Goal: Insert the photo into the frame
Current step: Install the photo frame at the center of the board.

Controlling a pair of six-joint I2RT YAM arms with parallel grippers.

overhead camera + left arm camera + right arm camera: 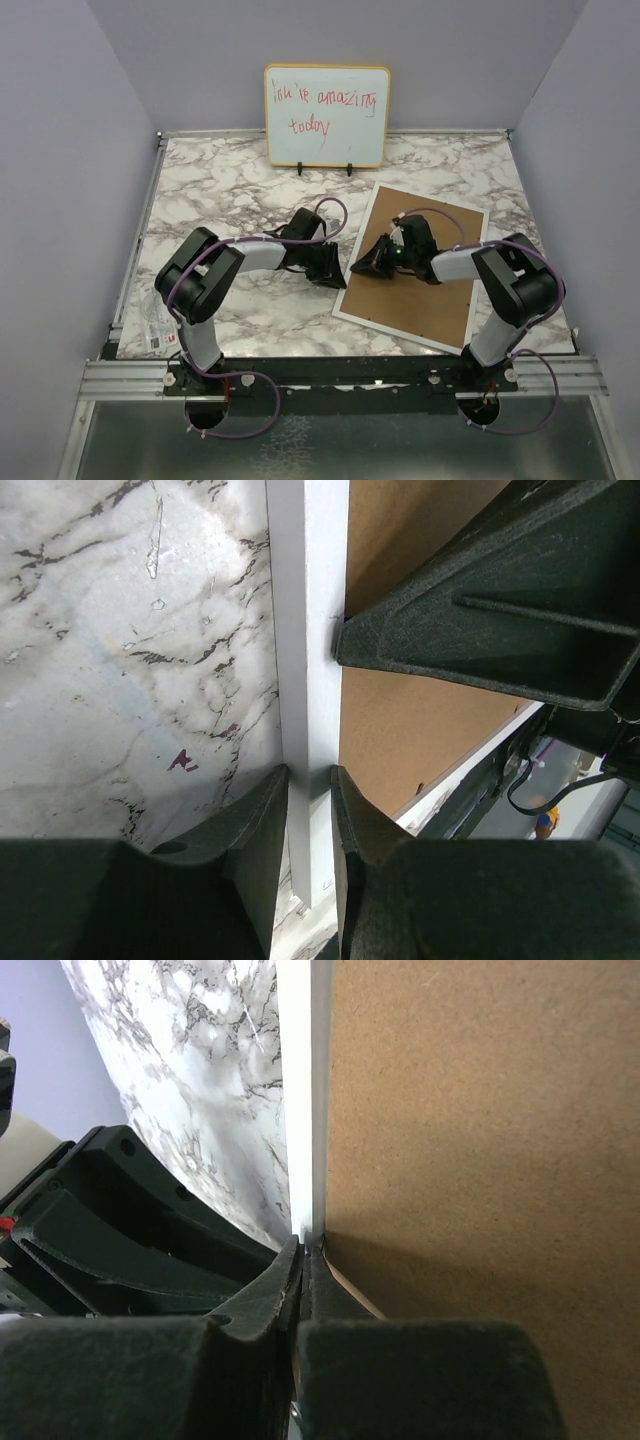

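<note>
The frame (400, 336) lies face down on the right half of the marble table, its brown backing board (420, 300) facing up. In the left wrist view my left gripper (310, 775) is shut on the frame's thin white rim (310, 630), one finger against each side of the left edge. My right gripper (305, 1245) is shut, its tips pressed into the seam between the rim (300, 1080) and the backing board (480, 1110); whether anything thin is pinched there does not show. Both grippers meet at the frame's left edge, left (335, 275) and right (358, 266). The photo is out of view.
A wood-edged whiteboard (327, 115) with red handwriting stands on a small easel at the back centre. A clear plastic bag (155, 325) lies at the near left table edge. Purple walls close in the table on three sides.
</note>
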